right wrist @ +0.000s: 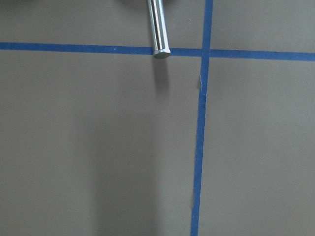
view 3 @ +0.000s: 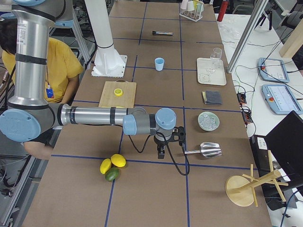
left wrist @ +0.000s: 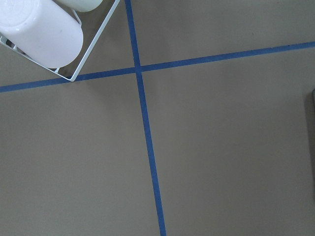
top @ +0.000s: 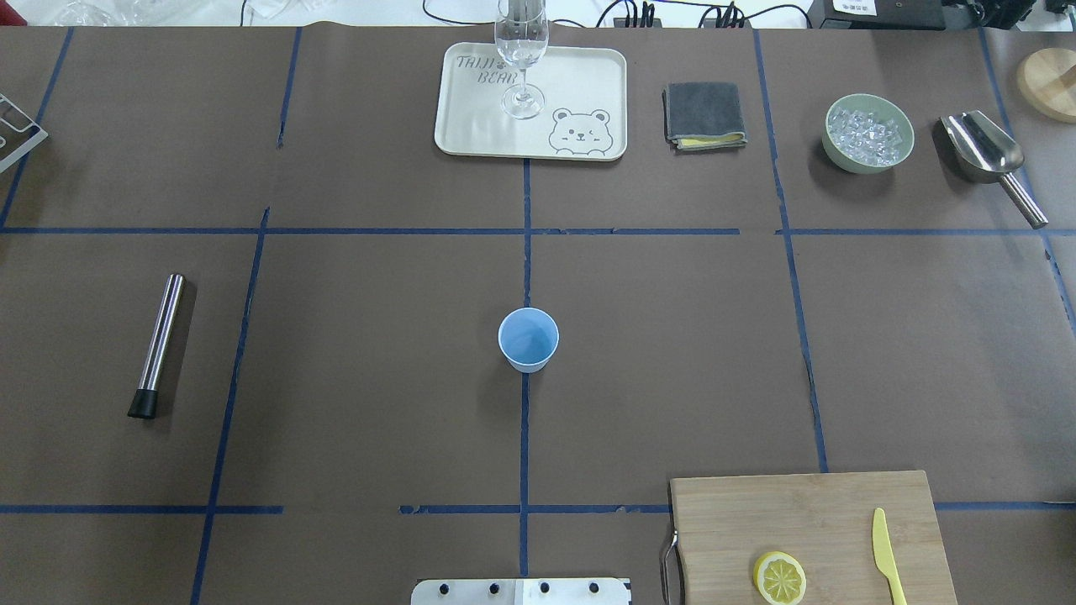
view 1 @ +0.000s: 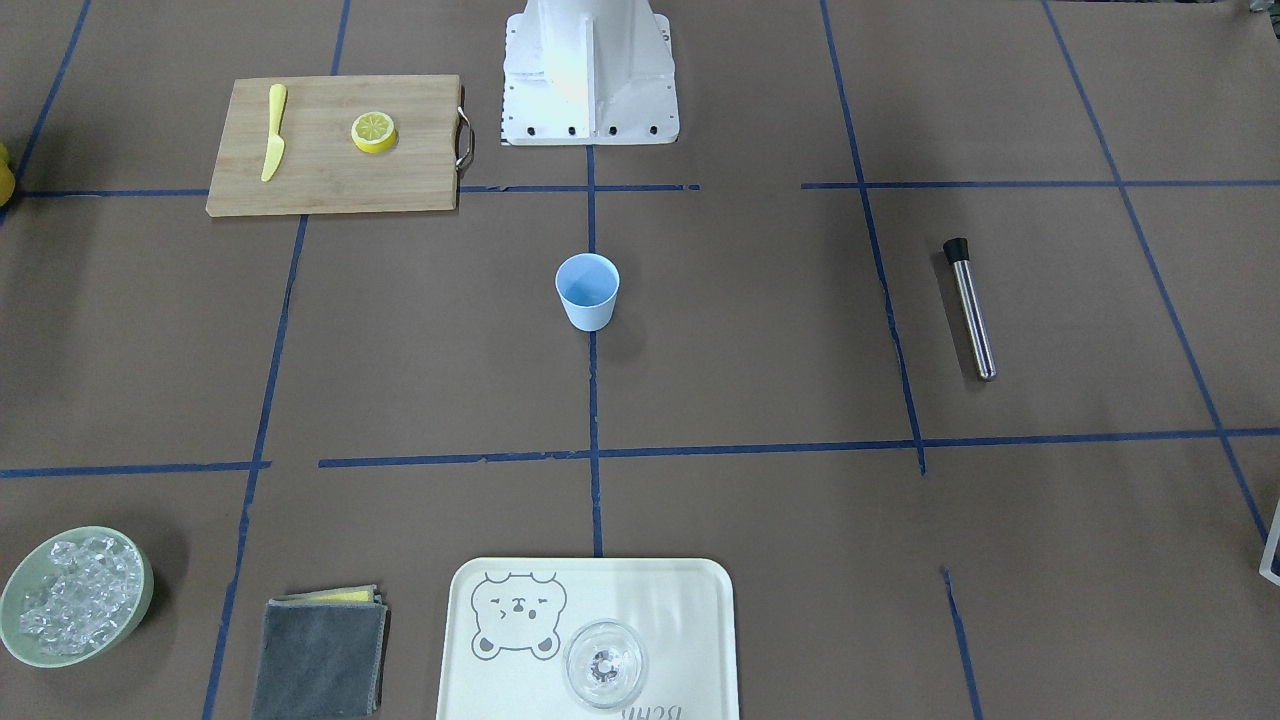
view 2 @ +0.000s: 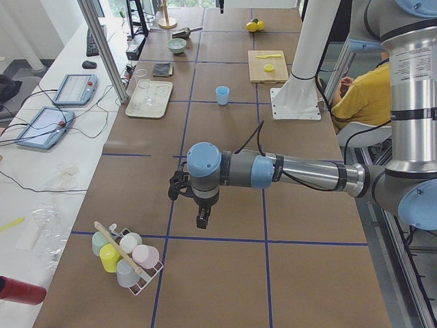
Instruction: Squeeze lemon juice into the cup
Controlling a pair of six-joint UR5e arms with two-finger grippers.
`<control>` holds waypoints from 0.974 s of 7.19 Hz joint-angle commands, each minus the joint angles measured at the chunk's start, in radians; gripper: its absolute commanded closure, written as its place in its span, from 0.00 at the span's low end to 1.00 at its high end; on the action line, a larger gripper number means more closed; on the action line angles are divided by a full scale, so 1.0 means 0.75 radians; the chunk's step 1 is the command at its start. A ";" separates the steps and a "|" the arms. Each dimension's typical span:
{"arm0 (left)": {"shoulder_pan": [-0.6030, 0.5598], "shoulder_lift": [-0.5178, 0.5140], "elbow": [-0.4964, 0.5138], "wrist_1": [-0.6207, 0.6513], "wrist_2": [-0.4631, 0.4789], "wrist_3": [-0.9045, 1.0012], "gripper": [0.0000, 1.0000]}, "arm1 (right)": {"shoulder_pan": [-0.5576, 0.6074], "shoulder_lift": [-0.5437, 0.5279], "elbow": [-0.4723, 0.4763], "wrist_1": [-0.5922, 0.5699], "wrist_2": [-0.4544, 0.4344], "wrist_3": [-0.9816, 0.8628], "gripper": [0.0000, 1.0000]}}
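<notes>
The pale blue cup (top: 528, 339) stands upright at the table's middle, seen also from the front (view 1: 587, 291). A lemon slice (top: 779, 578) lies face up on the wooden cutting board (top: 799, 512) at the near right, beside a yellow knife (top: 884, 555). Both arms are far from them at the table's ends. My left gripper (view 2: 203, 220) hangs over bare paper near a rack of cups (view 2: 126, 256). My right gripper (view 3: 161, 152) hangs beside a metal scoop (view 3: 205, 150). I cannot tell whether either is open or shut.
A steel rod (top: 160, 344) lies at the left. At the far edge stand a bear tray (top: 471, 126) with a clear glass (top: 522, 50), a folded grey cloth (top: 704, 115) and a green bowl of ice (top: 868, 133). Whole lemons (view 3: 112, 163) lie near the right arm. A person in yellow (view 3: 52, 61) sits behind.
</notes>
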 commanded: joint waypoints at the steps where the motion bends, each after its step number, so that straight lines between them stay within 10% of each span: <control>1: -0.003 -0.002 -0.012 -0.027 -0.004 0.007 0.00 | -0.002 -0.001 0.055 0.001 0.013 0.019 0.00; 4: -0.003 0.007 -0.010 -0.086 -0.012 -0.003 0.00 | -0.102 -0.127 0.269 0.098 0.056 0.135 0.00; 7: -0.005 0.007 -0.012 -0.088 -0.012 -0.005 0.00 | -0.434 -0.275 0.323 0.710 0.013 0.763 0.00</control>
